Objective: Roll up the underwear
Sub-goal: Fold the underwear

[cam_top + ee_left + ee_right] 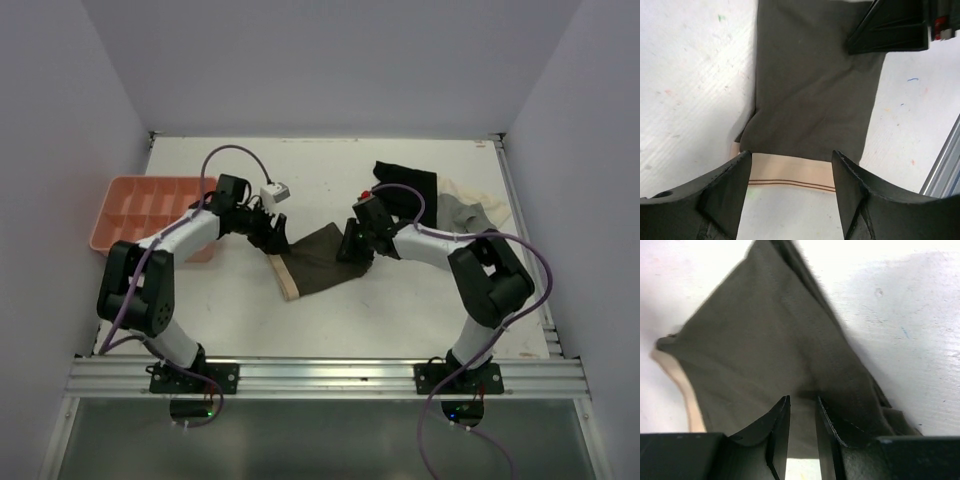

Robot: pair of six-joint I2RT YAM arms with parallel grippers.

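Note:
The underwear (322, 262) lies flat on the white table, dark brown with a pale beige waistband (288, 284) at its near-left end. My left gripper (274, 236) hovers at that end. In the left wrist view it (791, 159) is open, with the waistband (790, 175) lying across the gap between its fingers (725, 195). My right gripper (353, 246) is at the far-right edge of the underwear (765, 345). Its jaws (801, 402) stand narrowly apart, tips low over the fabric with a small pucker just ahead of them. Nothing is clamped.
An orange compartment tray (140, 205) sits at the left wall. A black garment (405, 180) and a grey-and-cream garment (466, 210) lie at the back right. An aluminium rail (330, 375) runs along the near table edge.

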